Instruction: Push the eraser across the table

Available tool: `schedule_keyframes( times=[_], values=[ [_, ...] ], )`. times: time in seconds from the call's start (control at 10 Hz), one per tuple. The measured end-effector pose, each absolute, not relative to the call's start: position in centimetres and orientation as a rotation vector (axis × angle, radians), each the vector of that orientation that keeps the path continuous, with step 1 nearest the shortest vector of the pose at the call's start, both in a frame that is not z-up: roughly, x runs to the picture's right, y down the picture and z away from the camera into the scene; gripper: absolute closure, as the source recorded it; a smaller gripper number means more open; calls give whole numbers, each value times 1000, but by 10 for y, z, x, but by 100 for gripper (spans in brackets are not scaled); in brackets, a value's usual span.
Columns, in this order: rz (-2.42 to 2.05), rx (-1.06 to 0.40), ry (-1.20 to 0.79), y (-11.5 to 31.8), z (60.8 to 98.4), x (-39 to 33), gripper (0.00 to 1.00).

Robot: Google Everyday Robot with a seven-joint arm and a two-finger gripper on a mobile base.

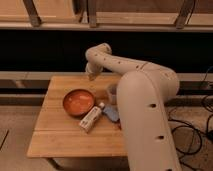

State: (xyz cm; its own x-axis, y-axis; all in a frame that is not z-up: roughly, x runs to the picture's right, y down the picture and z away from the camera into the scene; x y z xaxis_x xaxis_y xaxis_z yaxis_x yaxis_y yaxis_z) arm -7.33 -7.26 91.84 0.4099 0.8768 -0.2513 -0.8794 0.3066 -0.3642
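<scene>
The table (55, 140) has a light tan plank top and stands in the middle of the view. My gripper (91, 76) is at the end of the white arm (145, 95). It hangs well above the table's far edge, just behind the orange bowl (78, 102). I cannot pick out the eraser; nothing under the gripper shows as one.
A white bottle (91, 119) lies on its side right of the bowl. A blue object (111, 114) sits beside it, and a clear cup (112, 92) stands behind that. The arm's large body covers the table's right side. Cables (192, 135) lie on the floor at right.
</scene>
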Motion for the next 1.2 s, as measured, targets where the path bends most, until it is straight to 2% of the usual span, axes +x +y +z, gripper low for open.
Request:
schedule_keyframes(
  times=[0.1,0.5,0.6,0.7,0.9,1.2],
  values=[
    [1169,-453,10,-79,919,-51,86],
    [1168,-457,8,-79,919,-53,86],
    [1165,-472,13,-73,919,-58,86],
    [1147,-542,39,-42,925,-79,86],
    [1134,-574,121,-10,943,-75,86],
    [1095,-501,200,-16,968,-45,86]
  ],
)
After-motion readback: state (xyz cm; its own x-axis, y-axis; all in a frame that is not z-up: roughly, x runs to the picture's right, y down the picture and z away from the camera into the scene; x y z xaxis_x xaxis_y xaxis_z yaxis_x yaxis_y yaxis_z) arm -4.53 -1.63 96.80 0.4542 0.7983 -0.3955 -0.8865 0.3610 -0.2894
